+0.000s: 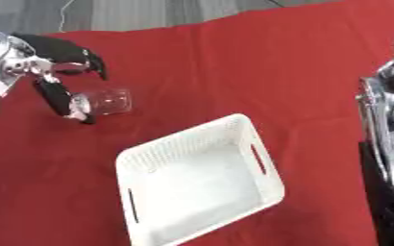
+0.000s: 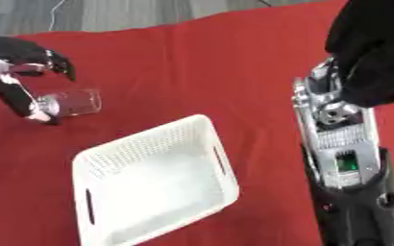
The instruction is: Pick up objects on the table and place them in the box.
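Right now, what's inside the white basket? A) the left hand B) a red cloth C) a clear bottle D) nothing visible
D: the white basket shows only its bare floor, while the clear bottle lies outside it on the red tablecloth, between the thumb and fingers of the left hand.

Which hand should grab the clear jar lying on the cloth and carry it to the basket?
Left. The left hand is already at the clear jar, thumb and fingers spread on either side of it, not yet closed. Of the right side the arm and the raised hand show, at the right edge beyond the white basket, far from the jar.
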Controlling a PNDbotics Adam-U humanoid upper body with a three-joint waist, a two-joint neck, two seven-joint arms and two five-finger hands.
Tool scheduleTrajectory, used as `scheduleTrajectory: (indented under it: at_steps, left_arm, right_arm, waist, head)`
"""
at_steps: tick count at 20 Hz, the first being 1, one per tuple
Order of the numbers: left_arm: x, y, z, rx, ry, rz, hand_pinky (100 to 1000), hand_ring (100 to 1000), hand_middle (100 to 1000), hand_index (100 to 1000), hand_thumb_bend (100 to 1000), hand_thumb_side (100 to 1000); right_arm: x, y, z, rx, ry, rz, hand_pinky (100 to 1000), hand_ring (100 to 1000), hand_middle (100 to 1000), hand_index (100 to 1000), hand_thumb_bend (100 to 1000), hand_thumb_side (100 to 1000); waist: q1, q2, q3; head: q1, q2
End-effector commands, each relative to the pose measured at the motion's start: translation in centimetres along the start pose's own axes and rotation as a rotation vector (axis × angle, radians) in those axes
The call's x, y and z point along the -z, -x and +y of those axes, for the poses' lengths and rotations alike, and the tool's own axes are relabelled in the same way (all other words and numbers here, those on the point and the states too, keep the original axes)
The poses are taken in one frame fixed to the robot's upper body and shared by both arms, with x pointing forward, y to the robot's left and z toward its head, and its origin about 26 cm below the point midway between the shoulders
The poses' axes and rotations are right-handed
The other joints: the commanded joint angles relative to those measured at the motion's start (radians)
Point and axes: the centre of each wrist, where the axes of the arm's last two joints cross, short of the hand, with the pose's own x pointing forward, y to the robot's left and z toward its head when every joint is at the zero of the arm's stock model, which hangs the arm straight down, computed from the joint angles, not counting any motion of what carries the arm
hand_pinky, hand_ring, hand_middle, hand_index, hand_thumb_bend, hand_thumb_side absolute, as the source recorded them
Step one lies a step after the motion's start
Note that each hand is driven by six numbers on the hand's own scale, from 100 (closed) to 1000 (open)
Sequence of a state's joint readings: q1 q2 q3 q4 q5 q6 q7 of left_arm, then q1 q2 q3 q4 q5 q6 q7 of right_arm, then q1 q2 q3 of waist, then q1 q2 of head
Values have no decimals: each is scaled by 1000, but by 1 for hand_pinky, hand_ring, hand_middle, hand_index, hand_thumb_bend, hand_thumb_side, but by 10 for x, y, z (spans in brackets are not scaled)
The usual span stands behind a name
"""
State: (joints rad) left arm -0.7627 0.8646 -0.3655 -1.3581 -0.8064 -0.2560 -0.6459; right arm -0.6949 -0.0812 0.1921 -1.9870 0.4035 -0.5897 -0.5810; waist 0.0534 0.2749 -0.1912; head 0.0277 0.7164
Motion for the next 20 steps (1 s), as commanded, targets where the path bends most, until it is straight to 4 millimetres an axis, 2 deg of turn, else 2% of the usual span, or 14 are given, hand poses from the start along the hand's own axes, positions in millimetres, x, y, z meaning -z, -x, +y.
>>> scheduleTrajectory:
  at_steps: [1,3,5,7,8,9,11,12,13,14,15,17,18,20]
  left_arm:
    - [-4,12,-2,2,-40,33,700,781,846,863,522,468]
    - [-1,15,-7,-5,-37,33,682,761,827,859,531,467]
    - [2,16,-11,-10,-34,27,582,701,783,838,522,457]
    - [4,17,-15,-14,-26,28,265,603,734,802,505,420]
    - [5,18,-17,-17,-21,31,150,536,690,782,492,399]
    - [5,19,-18,-20,-17,34,101,507,662,765,469,381]
    - [5,20,-22,-31,-8,41,100,413,563,686,357,326]
    - [5,21,-24,-38,-7,45,100,349,503,607,121,313]
    - [4,22,-25,-45,-11,47,100,320,471,555,100,332]
    - [4,22,-25,-53,-19,50,100,267,411,472,100,415]
    - [3,23,-24,-62,-31,52,100,234,381,433,100,436]
    - [3,23,-24,-77,-45,54,100,100,230,277,100,394]
    - [2,22,-23,-78,-56,50,100,100,182,227,100,395]
    - [0,22,-21,-69,-79,40,100,100,102,183,100,382]
  right_arm:
    - [6,-2,2,22,26,-36,576,582,599,638,100,1000]
    - [7,-2,3,26,28,-37,575,581,597,637,100,1000]
    - [7,-2,3,29,31,-38,575,581,596,638,100,1000]
    - [8,-2,4,32,33,-39,575,581,596,638,100,1000]
    - [8,-2,4,32,34,-39,575,580,596,638,100,1000]
    - [8,-2,4,33,34,-40,575,580,596,638,100,1000]
    - [8,-2,4,33,35,-41,576,580,595,638,100,1000]
    - [8,-2,4,33,34,-41,576,580,595,638,100,1000]
    - [8,-2,3,32,34,-41,576,580,595,638,100,1000]
    - [8,-2,3,30,33,-40,576,579,595,638,100,1000]
    - [8,-2,3,28,31,-39,576,579,595,638,100,1000]
    - [8,-2,2,26,30,-37,575,578,591,638,100,1000]
    - [7,-2,2,24,29,-37,575,578,591,638,100,1000]
    - [7,-2,1,22,28,-36,576,578,590,638,100,1000]
  waist:
    - [-3,-13,-4]
    - [-4,-11,-8]
    - [-5,-8,-11]
    - [-5,-6,-13]
    - [-4,-5,-13]
    - [-4,-5,-14]
    - [-4,-4,-14]
    - [-4,-4,-13]
    - [-4,-5,-12]
    - [-5,-6,-10]
    - [-6,-6,-8]
    - [-7,-8,-5]
    - [-7,-9,-3]
    - [-7,-10,-1]
  head:
    - [8,-10]
    - [10,-6]
    - [13,-2]
    - [19,-1]
    - [21,-1]
    - [22,-1]
    - [21,2]
    - [21,4]
    - [20,6]
    - [20,8]
    - [20,10]
    - [21,11]
    - [23,12]
    - [26,12]
